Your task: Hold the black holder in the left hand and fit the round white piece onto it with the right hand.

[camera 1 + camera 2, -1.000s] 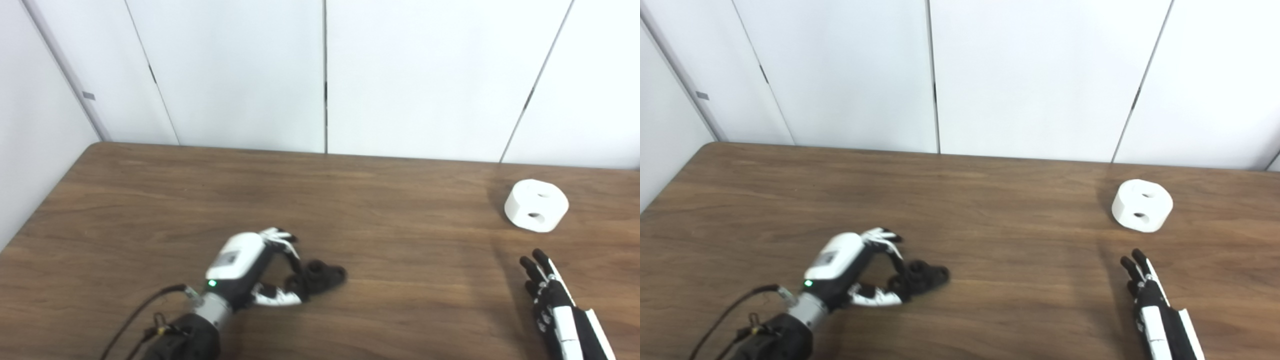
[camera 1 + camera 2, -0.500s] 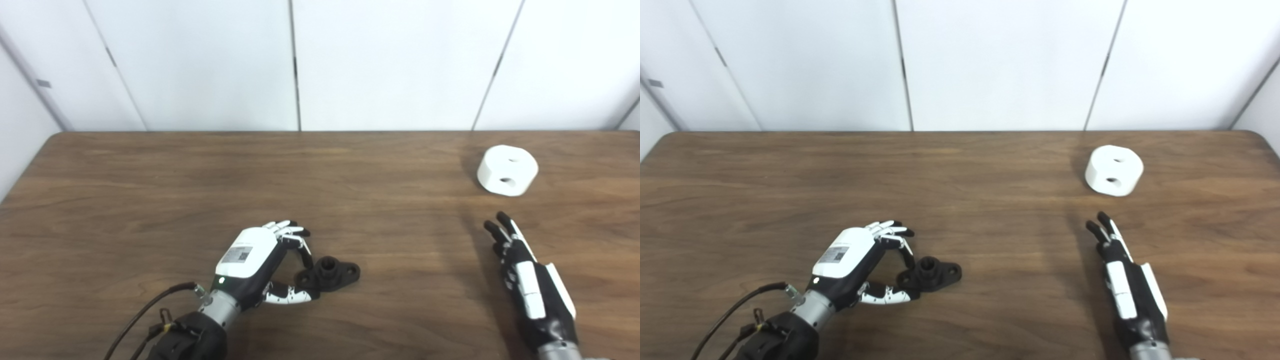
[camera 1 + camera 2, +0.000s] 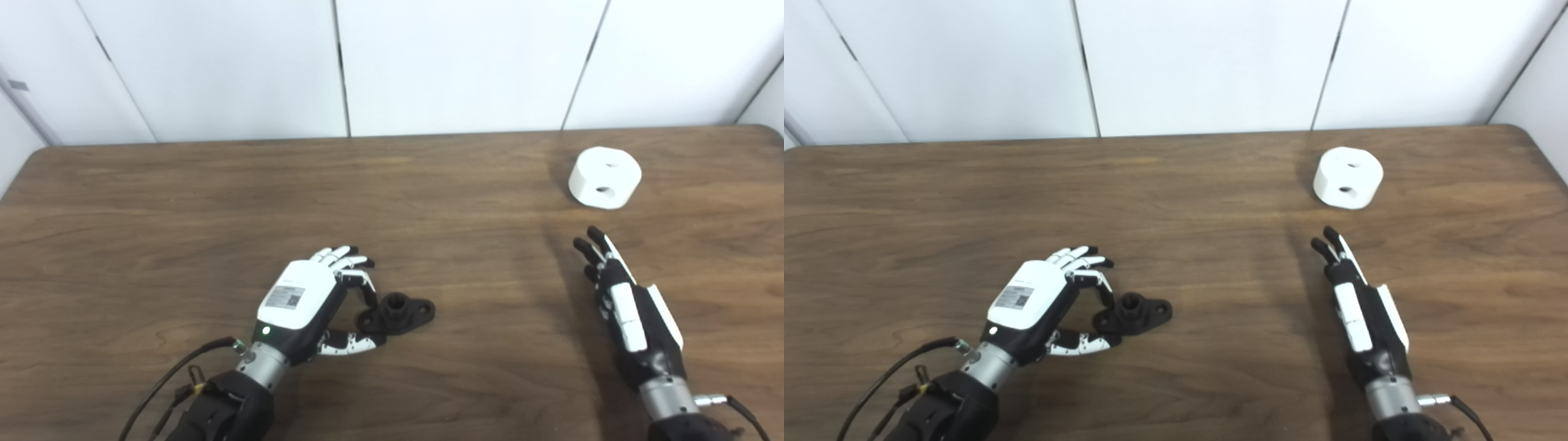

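- Wide brown wood-grain table point(image 3: 184, 202), far edge against white wall panels point(image 3: 453, 61), rounded far right corner in sight in the right eye view.
- Broad bare wood between the two hands and across the whole far left half.
- Left hand point(image 3: 306, 303) low on the near left, palm side turned right, fingers point(image 3: 361, 285) curled and thumb stretched below, loosely cupped round the left end of the small black flanged holder point(image 3: 398, 312); fingertips at or touching that end, firm grasp not to be told.
- Black holder lying flat on the wood near the table's middle front: short upright round socket in the centre, a flat ear with a hole on each side.
- Right hand point(image 3: 631, 312) on the near right, edge-on, fingers straight and close together pointing away toward the far edge, holding nothing.
- Round white puck-shaped piece point(image 3: 605, 177) well beyond the right hand's fingertips, near the far right edge, apart from everything; thick disc, one hole in the top face and one in the side wall.
- Dark cable point(image 3: 177, 373) trailing from the left wrist.
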